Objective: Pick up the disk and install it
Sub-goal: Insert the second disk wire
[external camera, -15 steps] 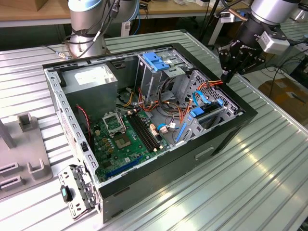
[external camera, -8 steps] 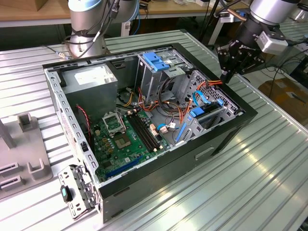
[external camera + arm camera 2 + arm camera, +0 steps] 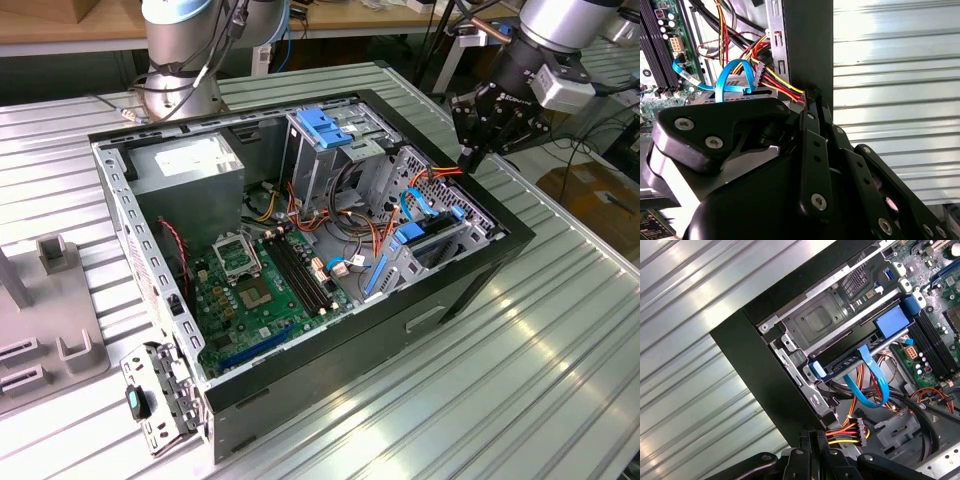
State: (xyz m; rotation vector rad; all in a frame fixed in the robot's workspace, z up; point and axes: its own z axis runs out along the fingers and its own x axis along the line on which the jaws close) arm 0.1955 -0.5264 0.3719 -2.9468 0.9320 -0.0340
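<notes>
Gripper point(image 3: 468, 158): upper right of exterior view, over case point(image 3: 480, 262) edge; jaws closed (coloured power wires between them)
Disk point(image 3: 432, 240): seated in bay, right of centre, blue rails visible
Cables point(image 3: 852, 432): between fingertips

Claw point(image 3: 478, 150) at the case's point(image 3: 500, 262) 2 o'clock rim, cable bundle point(image 3: 850, 432) crowding beneath, open ribbed counter point(image 3: 560, 340) toward 4 o'clock

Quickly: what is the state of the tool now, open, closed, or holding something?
Tool: closed on the bundle of coloured power wires at the computer case's edge.
</notes>
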